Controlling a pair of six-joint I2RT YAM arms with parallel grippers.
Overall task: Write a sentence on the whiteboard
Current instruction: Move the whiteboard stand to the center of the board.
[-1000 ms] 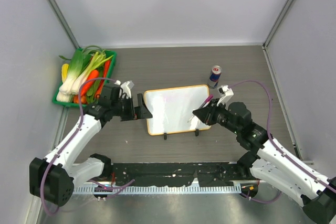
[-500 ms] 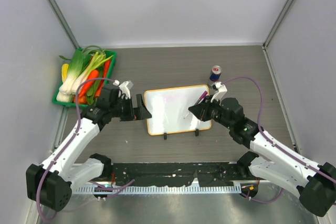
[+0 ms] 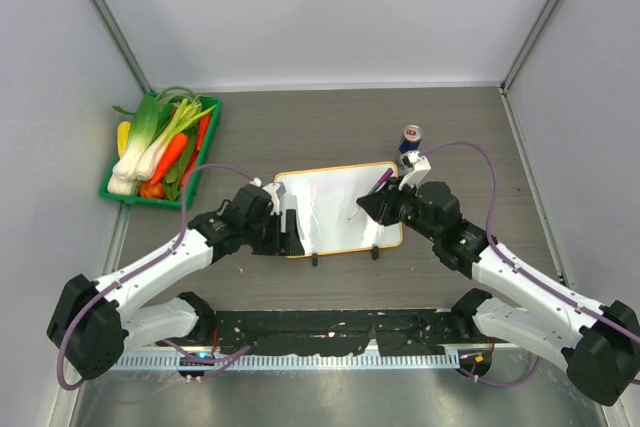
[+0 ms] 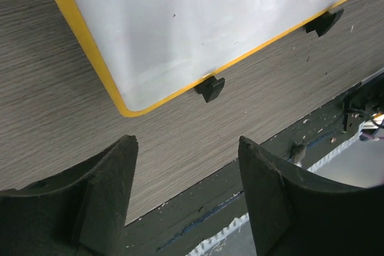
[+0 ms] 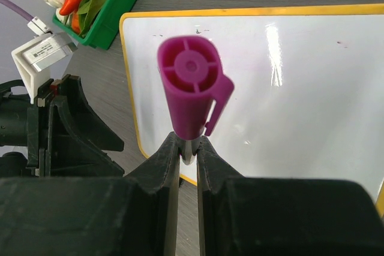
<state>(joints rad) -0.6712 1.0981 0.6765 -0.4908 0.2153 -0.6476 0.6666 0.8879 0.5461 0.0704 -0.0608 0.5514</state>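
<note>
The whiteboard (image 3: 335, 209) lies flat mid-table, white with a thin orange frame and two black clip feet (image 4: 210, 87) on its near edge. No sentence shows on its white face (image 5: 282, 88), only a few specks. My right gripper (image 3: 368, 207) hovers over the board's right part, shut on a magenta marker (image 5: 191, 85) that points away from the camera, cap end toward the lens. My left gripper (image 4: 187, 151) stands open just outside the board's near-left corner (image 4: 127, 110), with only bare table between its fingers (image 4: 108, 190).
A green basket of vegetables (image 3: 160, 147) sits at the far left. A blue drink can (image 3: 410, 143) stands just beyond the board's far right corner. A black rail (image 3: 330, 327) runs along the near table edge. Grey walls close in three sides.
My left gripper has slid from the board's left edge toward its near-left corner, jaws somewhat narrower. The right gripper carried the marker slightly up and left over the board.
</note>
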